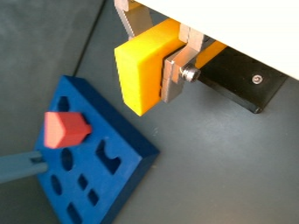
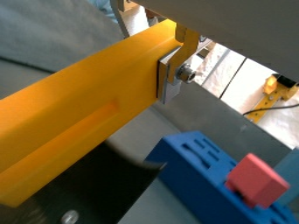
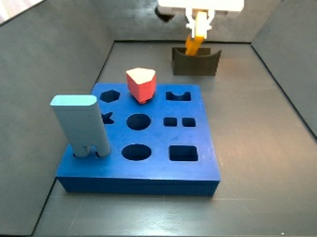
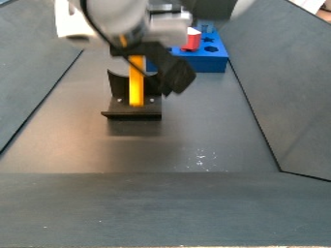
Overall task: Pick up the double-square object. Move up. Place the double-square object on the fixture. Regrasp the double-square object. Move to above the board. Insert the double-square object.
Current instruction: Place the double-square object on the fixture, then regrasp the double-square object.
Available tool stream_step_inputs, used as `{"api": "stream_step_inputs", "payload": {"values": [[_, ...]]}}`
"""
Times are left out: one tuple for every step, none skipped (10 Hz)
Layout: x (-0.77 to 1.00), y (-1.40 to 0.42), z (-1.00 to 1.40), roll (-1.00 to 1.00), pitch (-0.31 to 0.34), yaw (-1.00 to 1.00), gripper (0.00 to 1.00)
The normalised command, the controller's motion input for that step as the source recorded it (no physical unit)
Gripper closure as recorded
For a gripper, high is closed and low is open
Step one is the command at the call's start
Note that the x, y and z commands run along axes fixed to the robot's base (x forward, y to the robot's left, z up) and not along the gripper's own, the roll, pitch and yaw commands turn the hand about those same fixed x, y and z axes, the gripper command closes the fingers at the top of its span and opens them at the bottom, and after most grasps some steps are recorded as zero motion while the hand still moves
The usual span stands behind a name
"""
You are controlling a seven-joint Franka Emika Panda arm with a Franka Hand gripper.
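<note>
- Wrist views: the gripper (image 1: 177,63) is closed on the slim orange-yellow double-square object (image 1: 142,70). A flat silver finger (image 1: 176,74) presses one side face of it. The dark fixture (image 1: 239,80) lies just behind the held piece, and the large flat blue board (image 1: 91,149) with shaped cut-outs sits well apart, carrying a red shield-shaped peg (image 1: 65,129). In a wrist view the long face of the object (image 2: 82,118) fills the frame, and the shallow notch between its two prongs is visible.
- Side views: the gripper (image 3: 198,22) hangs at the far edge of the work floor, holding the object (image 3: 195,39) upright, with its lower end at or just inside the U-shaped notch of the fixture (image 3: 196,63). Whether it rests on the fixture cannot be told. A side view shows the same from the opposite end: the object (image 4: 135,79) is vertical over the fixture (image 4: 134,107).
- Board: a tall light-blue block (image 3: 77,125) stands at its near left corner, and the red peg (image 3: 141,85) stands near its far edge.
- Progress, as judged: pick-up and lift are done, and placement on the fixture is in hand. Release, regrasp, transfer above the board and insertion remain.
</note>
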Motion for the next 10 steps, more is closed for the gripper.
{"api": "stream_step_inputs", "payload": {"values": [[0.07,0.04,-0.48,-0.08,-0.087,-0.06,1.00],[0.05,0.03,-0.26,-0.07,-0.101,-0.03,1.00],[0.03,0.03,-0.21,-0.06,-0.105,-0.02,1.00],[0.04,0.02,-0.19,-0.06,-0.103,0.00,1.00],[0.04,0.02,-0.18,-0.07,-0.101,0.01,1.00],[0.00,0.00,0.00,0.00,0.000,0.00,0.00],[0.00,0.00,1.00,0.05,0.056,0.02,0.00],[0.00,0.00,1.00,0.05,0.056,0.03,0.00],[-0.02,0.01,1.00,0.05,0.062,0.02,0.00],[-0.03,0.01,1.00,0.05,0.064,0.00,0.00]]}}
